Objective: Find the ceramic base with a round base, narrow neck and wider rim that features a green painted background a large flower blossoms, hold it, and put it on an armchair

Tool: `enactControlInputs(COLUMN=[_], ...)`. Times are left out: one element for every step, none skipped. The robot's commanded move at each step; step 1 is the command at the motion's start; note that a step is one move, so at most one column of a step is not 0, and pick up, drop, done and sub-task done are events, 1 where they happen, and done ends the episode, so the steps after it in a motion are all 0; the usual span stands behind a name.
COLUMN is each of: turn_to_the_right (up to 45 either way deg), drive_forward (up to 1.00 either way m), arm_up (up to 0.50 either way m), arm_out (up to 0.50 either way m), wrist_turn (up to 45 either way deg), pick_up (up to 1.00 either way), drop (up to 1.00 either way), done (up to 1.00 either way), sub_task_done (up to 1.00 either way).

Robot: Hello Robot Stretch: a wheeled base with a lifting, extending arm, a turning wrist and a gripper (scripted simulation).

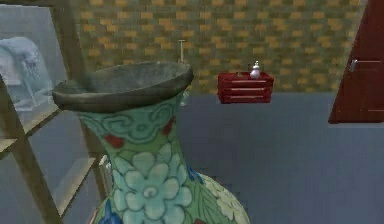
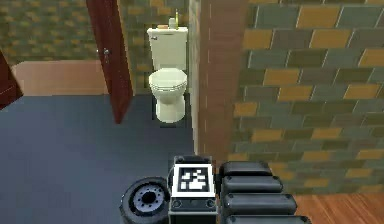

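Smack at 6 o'clock in the forward view sits the task's thing: a green ceramic vase (image 1: 150,160) with pale painted blossoms, a narrow neck and a wide grey rim. It's so close that its base runs off the bottom edge (can't say what it stands on, if anything). Left to right from there:
- At 9 o'clock, a light wooden shelf frame (image 1: 68,45) has its uprights just beside the vase and a pale bluish see-through thing (image 1: 22,65) on it.
- At 1 o'clock, a small red slatted crate (image 1: 245,88) sits against the yellow brick wall (image 1: 250,30) with a little white pot (image 1: 255,70) on top.
- At 3 o'clock there's a dark red door (image 1: 362,70).

In the arm side view there's a white toilet (image 2: 168,80) at 12 o'clock. Along the bottom, a dark wheel sits at 7 o'clock beside the white marker square (image 2: 192,182). The gripper is out of this view, and I can't tell what its fingers are doing or whether it holds anything.

What worries me:
- The vase is near enough that a turn of the base could drive it into those uprights.
- It looks glazed and top-heavy, so a hold on it might slip.
- The reach could also snag the shelf frame.
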Motion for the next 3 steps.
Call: enactControlInputs(turn_to_the_right=[45.0, 12.0, 0.0], drive_forward=[0.0, 0.0, 0.4], arm_up=[0.0, 0.0, 0.0], arm_out=[0.0, 0.0, 0.0], wrist_turn=[0.0, 0.0, 0.0], pick_up=[0.0, 0.0, 0.0], drop=[0.0, 0.0, 0.0], done=[0.0, 0.0, 0.0], sub_task_done=[0.0, 0.0, 0.0])
